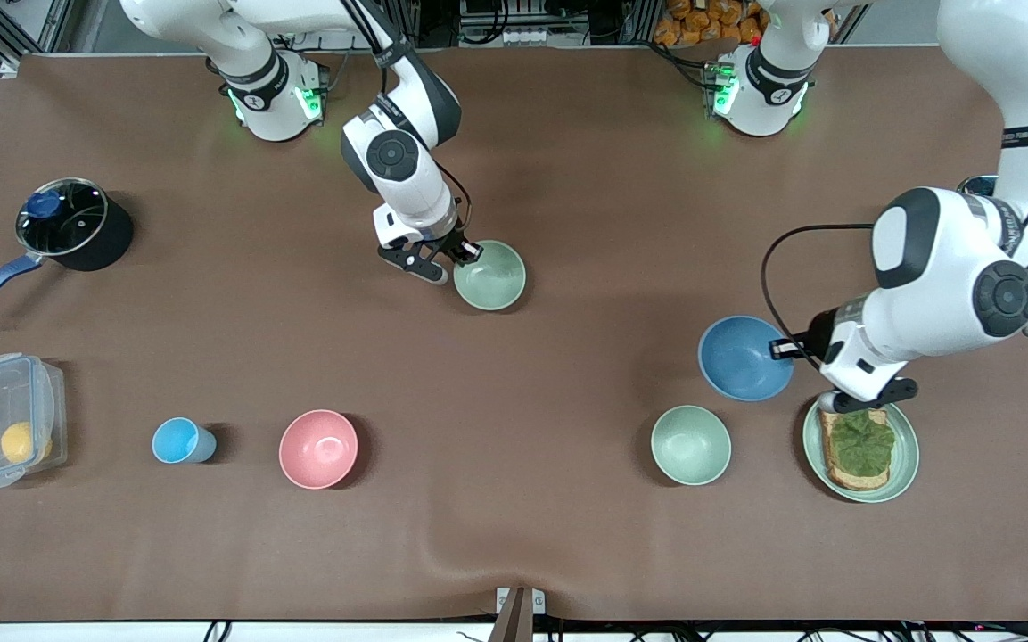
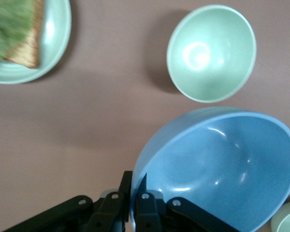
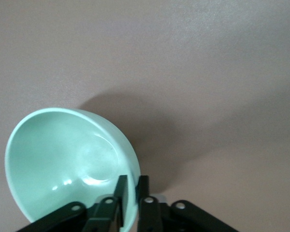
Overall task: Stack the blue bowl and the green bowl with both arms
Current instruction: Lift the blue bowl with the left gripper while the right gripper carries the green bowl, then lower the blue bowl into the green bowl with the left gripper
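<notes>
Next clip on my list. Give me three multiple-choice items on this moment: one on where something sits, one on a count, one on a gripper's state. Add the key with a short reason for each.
1. What does the plate near the left arm's end of the table carry?
A. a lemon
B. toast topped with a green leaf
C. a blue cup

2. How many bowls are in the front view?
A. two
B. three
C. four

3. What is the left gripper doing?
A. hanging open over the plate
B. pinching the blue bowl's rim
C. gripping the pot's handle

Key:
1 B: the toast with its leaf lies on the plate.
2 C: the blue bowl, the green bowl held at its rim by the right gripper, the pale green bowl and the pink bowl.
3 B: the left wrist view shows one finger on each side of the blue rim.
</notes>
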